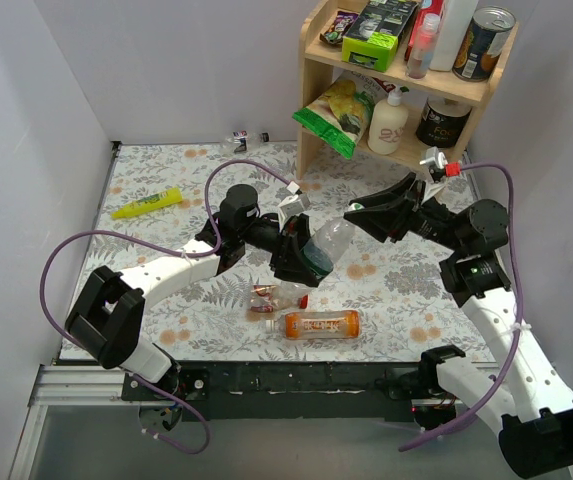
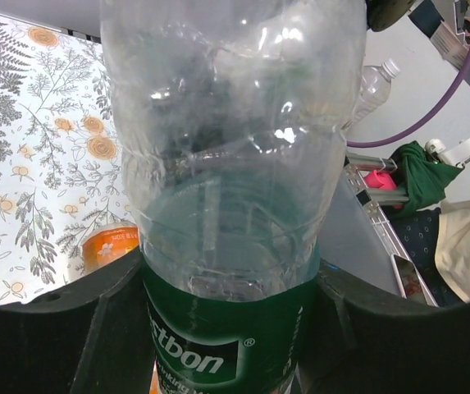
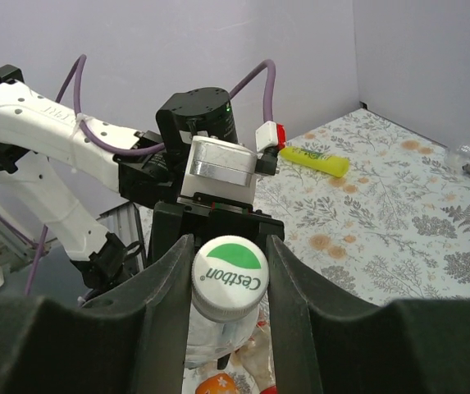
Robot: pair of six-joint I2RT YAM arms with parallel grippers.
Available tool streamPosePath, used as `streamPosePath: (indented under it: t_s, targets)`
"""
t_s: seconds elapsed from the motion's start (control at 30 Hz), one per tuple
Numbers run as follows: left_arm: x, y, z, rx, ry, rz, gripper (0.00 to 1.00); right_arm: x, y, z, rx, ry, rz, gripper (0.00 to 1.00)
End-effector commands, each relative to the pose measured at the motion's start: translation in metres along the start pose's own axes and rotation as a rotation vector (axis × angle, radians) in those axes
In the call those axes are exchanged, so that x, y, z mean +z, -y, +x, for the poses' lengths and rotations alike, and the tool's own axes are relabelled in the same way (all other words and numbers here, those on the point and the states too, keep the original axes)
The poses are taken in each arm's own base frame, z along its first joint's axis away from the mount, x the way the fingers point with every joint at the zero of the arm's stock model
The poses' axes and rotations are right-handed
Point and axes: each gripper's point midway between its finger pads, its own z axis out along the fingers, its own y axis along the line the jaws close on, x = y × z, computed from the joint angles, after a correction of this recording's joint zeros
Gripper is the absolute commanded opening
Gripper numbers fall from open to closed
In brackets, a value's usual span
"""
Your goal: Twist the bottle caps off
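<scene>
My left gripper (image 1: 294,252) is shut on the green-labelled bottle (image 1: 322,247) and holds it tilted above the table; in the left wrist view the bottle (image 2: 230,189) fills the frame between my black fingers (image 2: 62,328). My right gripper (image 3: 228,279) is closed around the bottle's white cap with a green leaf mark (image 3: 228,272); both fingers press its sides. The orange bottle (image 1: 321,323) and the reddish-labelled bottle (image 1: 274,297) lie on the table below. The dark-blue-labelled bottle (image 1: 246,140) lies at the far wall.
A yellow tube (image 1: 147,204) lies at the left rear. A wooden shelf (image 1: 396,75) with snack bags, tins and a white pump bottle (image 1: 389,122) stands at the back right. Purple cables loop over both arms. The near table edge is a black rail (image 1: 296,378).
</scene>
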Motion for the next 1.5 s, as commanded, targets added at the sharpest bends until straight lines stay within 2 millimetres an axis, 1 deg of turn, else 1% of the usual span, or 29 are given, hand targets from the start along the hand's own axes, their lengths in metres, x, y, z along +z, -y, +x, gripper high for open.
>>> streamPosePath:
  t_s: [0.0,0.13,0.23,0.3,0.47,0.53,0.57,0.63,0.67,0.7,0.73,0.77,0.8,0.83,0.9,0.93,0.97,1.03,1.2,1.23,1.3,1.4,1.43,1.47]
  targets:
    - [-0.001,0.012,-0.003,0.032,-0.023,0.049,0.52,-0.008,0.0,-0.023,-0.133,0.074,0.056,0.26]
    - [-0.001,0.01,-0.002,0.029,-0.028,0.04,0.52,-0.011,0.001,-0.029,-0.159,0.084,0.091,0.26]
    - [-0.001,0.01,-0.002,0.021,-0.035,0.05,0.52,-0.013,-0.001,-0.03,-0.169,0.085,0.091,0.27]
    - [-0.001,0.011,-0.001,0.014,-0.041,0.059,0.52,-0.013,-0.005,-0.031,-0.182,0.084,0.074,0.27]
    - [-0.003,0.021,0.001,0.007,-0.066,0.12,0.52,-0.013,-0.018,-0.026,-0.203,0.056,-0.003,0.27]
    - [-0.003,0.021,0.001,0.006,-0.066,0.119,0.52,-0.013,-0.022,-0.027,-0.214,0.054,-0.025,0.28]
    - [-0.002,0.017,0.0,0.009,-0.059,0.1,0.52,-0.013,-0.023,-0.027,-0.215,0.053,-0.033,0.28]
    - [-0.001,0.01,0.0,0.001,-0.052,0.059,0.52,-0.013,-0.021,-0.028,-0.205,0.056,-0.011,0.28]
    - [0.001,-0.004,-0.008,0.058,-0.036,-0.01,0.52,-0.013,-0.016,-0.03,-0.2,0.064,0.023,0.28]
    - [0.0,-0.012,0.0,0.007,-0.056,-0.056,0.52,-0.014,-0.014,-0.035,-0.214,0.074,0.046,0.29]
    - [0.0,-0.019,0.003,-0.004,-0.067,-0.096,0.52,-0.015,-0.011,-0.039,-0.216,0.082,0.075,0.29]
    - [0.0,-0.025,0.0,0.004,-0.074,-0.129,0.52,-0.017,-0.005,-0.038,-0.203,0.077,0.119,0.29]
    - [-0.003,-0.034,0.006,0.0,-0.093,-0.185,0.52,-0.018,-0.003,-0.04,-0.222,0.079,0.136,0.29]
    - [-0.004,-0.038,0.007,0.001,-0.099,-0.205,0.52,-0.021,-0.005,-0.045,-0.238,0.093,0.155,0.29]
    - [-0.005,-0.044,0.01,0.011,-0.119,-0.249,0.52,-0.026,0.002,-0.045,-0.247,0.091,0.217,0.29]
    - [-0.005,-0.044,0.01,0.016,-0.12,-0.253,0.52,-0.029,0.001,-0.05,-0.284,0.097,0.234,0.29]
    - [-0.006,-0.043,0.009,0.019,-0.12,-0.25,0.52,-0.032,0.004,-0.051,-0.297,0.098,0.259,0.3]
    - [-0.004,-0.036,0.009,0.026,-0.119,-0.216,0.52,-0.034,0.006,-0.048,-0.309,0.082,0.274,0.3]
    - [0.001,-0.024,0.004,0.052,-0.085,-0.161,0.52,-0.03,0.006,-0.041,-0.295,0.07,0.236,0.32]
    - [0.002,-0.019,0.004,0.049,-0.082,-0.136,0.52,-0.028,0.009,-0.038,-0.286,0.064,0.234,0.32]
    - [0.002,-0.017,0.001,0.045,-0.068,-0.128,0.51,-0.027,0.013,-0.036,-0.266,0.065,0.243,0.32]
    - [0.001,-0.029,0.001,0.032,-0.064,-0.196,0.52,-0.026,0.021,-0.038,-0.236,0.073,0.277,0.32]
    - [0.0,-0.036,0.001,0.031,-0.062,-0.234,0.52,-0.027,0.03,-0.037,-0.208,0.068,0.321,0.32]
    - [-0.006,-0.055,-0.001,0.018,-0.051,-0.352,0.52,-0.028,0.037,-0.036,-0.189,0.066,0.353,0.32]
